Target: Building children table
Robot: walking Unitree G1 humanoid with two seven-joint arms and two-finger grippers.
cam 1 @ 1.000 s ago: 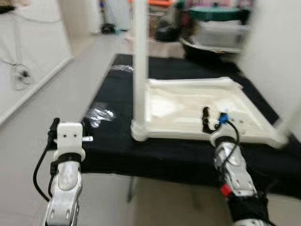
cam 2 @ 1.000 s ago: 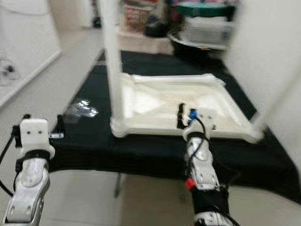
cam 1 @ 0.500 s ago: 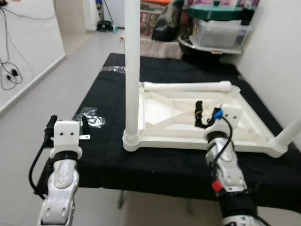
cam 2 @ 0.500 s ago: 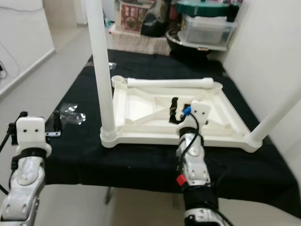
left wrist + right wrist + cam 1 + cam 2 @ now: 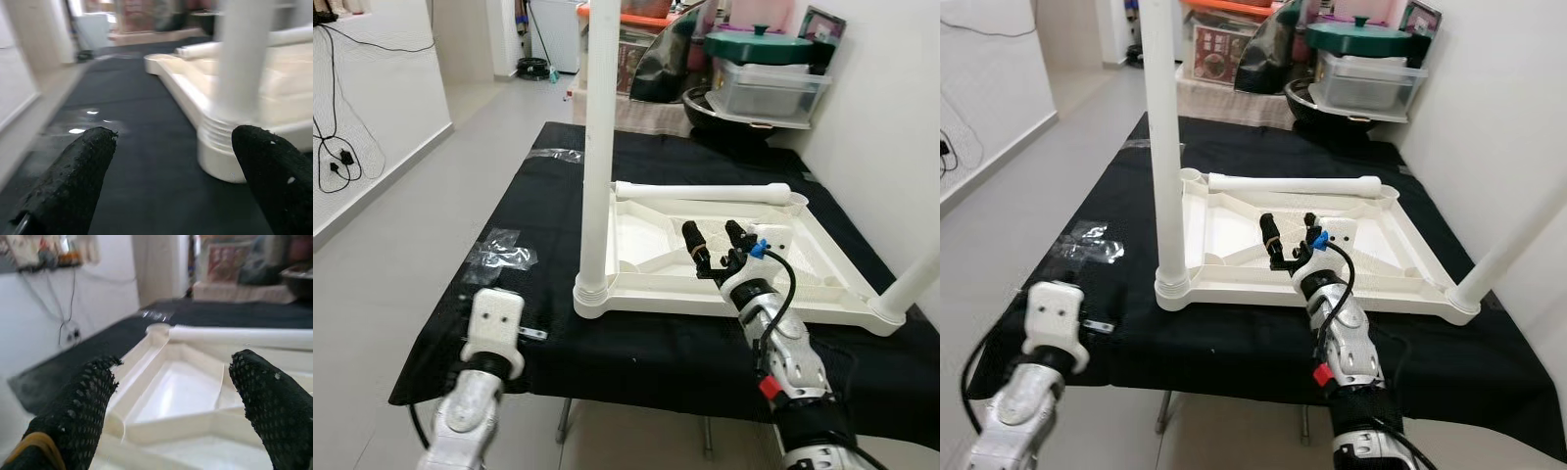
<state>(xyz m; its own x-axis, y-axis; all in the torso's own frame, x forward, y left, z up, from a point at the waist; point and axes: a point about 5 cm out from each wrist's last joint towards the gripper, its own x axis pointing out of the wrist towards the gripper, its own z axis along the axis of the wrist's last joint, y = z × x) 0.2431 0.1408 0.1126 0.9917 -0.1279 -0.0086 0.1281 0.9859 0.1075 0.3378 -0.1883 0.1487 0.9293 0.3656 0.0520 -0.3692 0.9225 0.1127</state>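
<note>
**Black-draped bench with an upturned white tabletop**

Silver metal forms both arms at the near edge. The left gripper (image 5: 166, 171) is low at the near left edge of the bench (image 5: 636, 362), which is covered in black cloth; its fingers (image 5: 73, 171) stand wide apart with nothing between them, pointing along the cloth toward the nearest leg's base. The right gripper (image 5: 715, 240) reaches over the near rim of the white plastic children's tabletop (image 5: 822, 264), which lies upside down on the bench, ribs showing. Its fingers (image 5: 693, 238) are spread wide and hold nothing, hovering above the tray's ribbed inside.

One white round leg (image 5: 597, 147) stands upright, screwed into the near left corner socket. Another white leg (image 5: 915, 279) rises from the near right corner. A third loose white tube leg (image 5: 705, 192) lies flat along the far rim. Crumpled clear plastic wrap (image 5: 499, 253) lies on the cloth left of the tabletop.

Beyond the bench sit a clear storage box with a green lid (image 5: 769, 78) and a dark bowl (image 5: 1332, 103).
</note>
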